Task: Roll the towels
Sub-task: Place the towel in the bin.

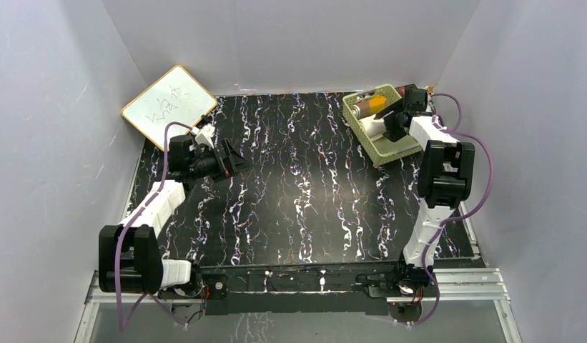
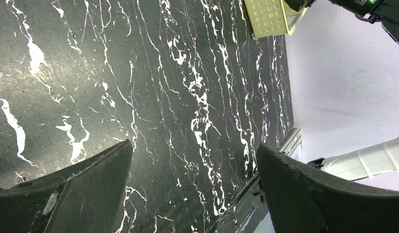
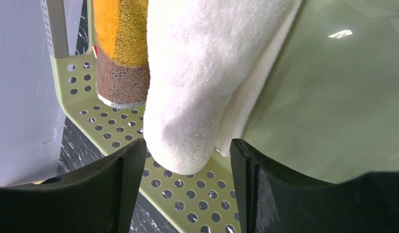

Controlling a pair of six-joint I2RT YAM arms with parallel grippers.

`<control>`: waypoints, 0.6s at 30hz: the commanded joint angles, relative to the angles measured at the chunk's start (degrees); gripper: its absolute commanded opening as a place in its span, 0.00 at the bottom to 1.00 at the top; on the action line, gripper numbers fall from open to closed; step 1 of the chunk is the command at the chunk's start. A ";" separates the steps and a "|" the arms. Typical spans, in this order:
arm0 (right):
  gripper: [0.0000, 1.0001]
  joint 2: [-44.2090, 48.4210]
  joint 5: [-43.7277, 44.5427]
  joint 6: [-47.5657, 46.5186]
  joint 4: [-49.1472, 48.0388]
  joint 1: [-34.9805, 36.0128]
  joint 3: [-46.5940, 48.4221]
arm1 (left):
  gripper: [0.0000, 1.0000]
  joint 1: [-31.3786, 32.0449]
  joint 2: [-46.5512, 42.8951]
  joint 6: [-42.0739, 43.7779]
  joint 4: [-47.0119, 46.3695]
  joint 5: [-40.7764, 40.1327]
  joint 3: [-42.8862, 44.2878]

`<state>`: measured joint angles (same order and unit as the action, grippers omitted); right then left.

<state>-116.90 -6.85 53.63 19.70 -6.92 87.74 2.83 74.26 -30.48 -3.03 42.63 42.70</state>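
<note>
the rolled cream-white terry towel is lying in the pale green perforated basket beside the rolled orange-yellow towel. the right hand is closing astride its end; it should be backing straight off, not snagging the flap.

Pale walls, black marbled tabletop

Black white-veined table, green perforated basket far right, whiteboard at far-left corner.

In the green basket at far right lie an orange-yellow roll and a cream roll — the right gripper hangs over the cream one
</note>
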 commanded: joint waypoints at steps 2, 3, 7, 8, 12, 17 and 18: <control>0.50 3.72 2.58 -2.28 -0.46 -1.23 -1.11 | 0.98 -0.15 -2.94 1.06 2.22 1.96 -0.35; 0.45 3.58 2.76 -2.61 -0.26 -1.44 -0.97 | 0.98 -0.19 -2.98 1.26 2.45 1.99 -0.32; 0.26 2.56 3.16 -3.32 -0.27 -2.04 -0.63 | 0.98 -0.19 -2.34 1.57 2.60 1.97 -0.17; 0.23 2.15 3.14 -3.43 -0.18 -2.12 -0.46 | 0.98 -0.19 -2.20 1.50 2.46 1.93 -0.29; 0.10 0.10 2.32 -3.59 -0.52 -2.55 0.83 | 0.98 -0.17 -1.61 1.39 2.28 1.92 -0.18; 0.00 -3.01 0.89 -3.55 -0.71 -2.66 2.94 | 0.98 -0.19 -0.99 1.53 2.65 1.56 0.11; 0.00 -3.80 0.62 -3.41 -0.98 -2.66 3.22 | 0.98 -0.19 -0.80 1.56 2.71 1.45 0.29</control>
<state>-118.28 -5.74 50.57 19.97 -9.41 87.79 2.83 73.78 -29.34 -1.61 42.87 42.61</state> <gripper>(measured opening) 0.007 0.983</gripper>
